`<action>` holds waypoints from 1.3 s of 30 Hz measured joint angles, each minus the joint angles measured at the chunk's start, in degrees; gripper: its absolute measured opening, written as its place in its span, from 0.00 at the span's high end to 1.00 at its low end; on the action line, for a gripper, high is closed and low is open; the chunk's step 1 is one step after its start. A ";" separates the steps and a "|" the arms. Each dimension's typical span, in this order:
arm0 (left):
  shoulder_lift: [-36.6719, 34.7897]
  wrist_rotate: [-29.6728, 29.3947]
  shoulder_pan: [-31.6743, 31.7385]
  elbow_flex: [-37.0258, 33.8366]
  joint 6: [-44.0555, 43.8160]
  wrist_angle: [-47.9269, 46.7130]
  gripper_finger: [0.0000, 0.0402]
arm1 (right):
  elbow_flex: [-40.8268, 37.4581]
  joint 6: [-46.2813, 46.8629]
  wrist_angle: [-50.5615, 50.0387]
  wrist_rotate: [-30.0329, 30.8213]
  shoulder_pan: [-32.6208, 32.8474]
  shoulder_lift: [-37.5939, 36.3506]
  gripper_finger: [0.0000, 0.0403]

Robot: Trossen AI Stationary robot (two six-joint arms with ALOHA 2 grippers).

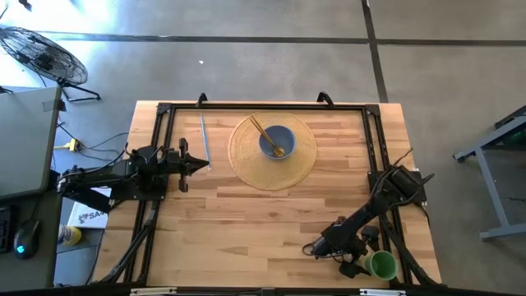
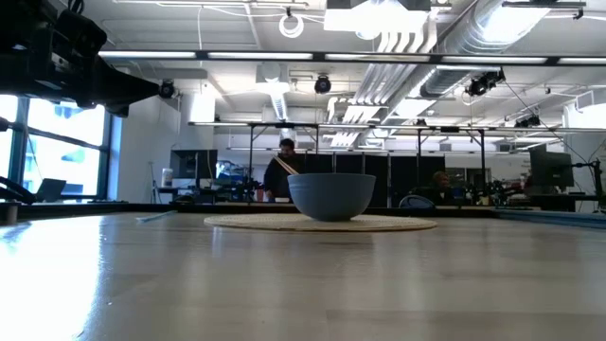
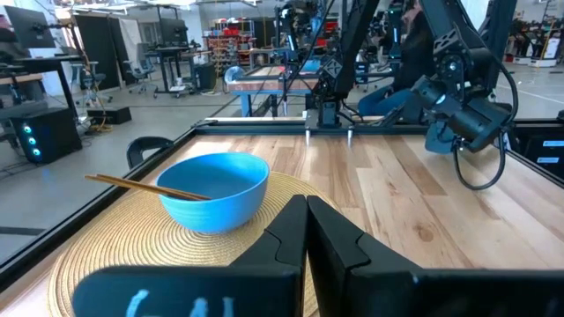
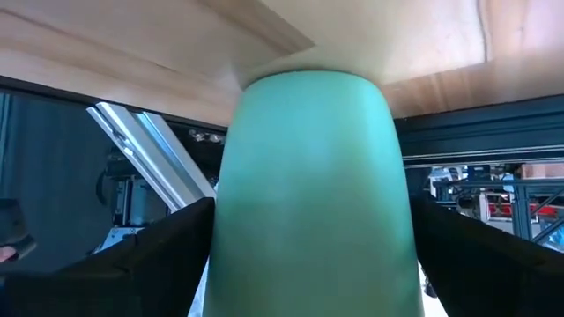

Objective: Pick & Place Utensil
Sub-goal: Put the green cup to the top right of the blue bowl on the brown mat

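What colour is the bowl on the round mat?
Blue; the bowl shows best in the left wrist view.

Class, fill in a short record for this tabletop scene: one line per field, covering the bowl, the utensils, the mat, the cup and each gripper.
bowl: blue bowl, upright on the mat
mat: round woven placemat, far middle of the table
utensils: wooden spoon and another thin utensil resting in the bowl, ends leaning over its rim
loose utensil: silver utensil lying flat on the table, left of the mat
cup: green cup at the near right corner
left gripper: left gripper shut, beside the silver utensil
right gripper: right gripper around the green cup
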 joint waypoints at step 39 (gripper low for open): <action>0.00 0.00 0.00 0.00 0.00 0.00 1.00 | 6.01 -1.99 -6.75 8.52 -34.59 0.00 0.18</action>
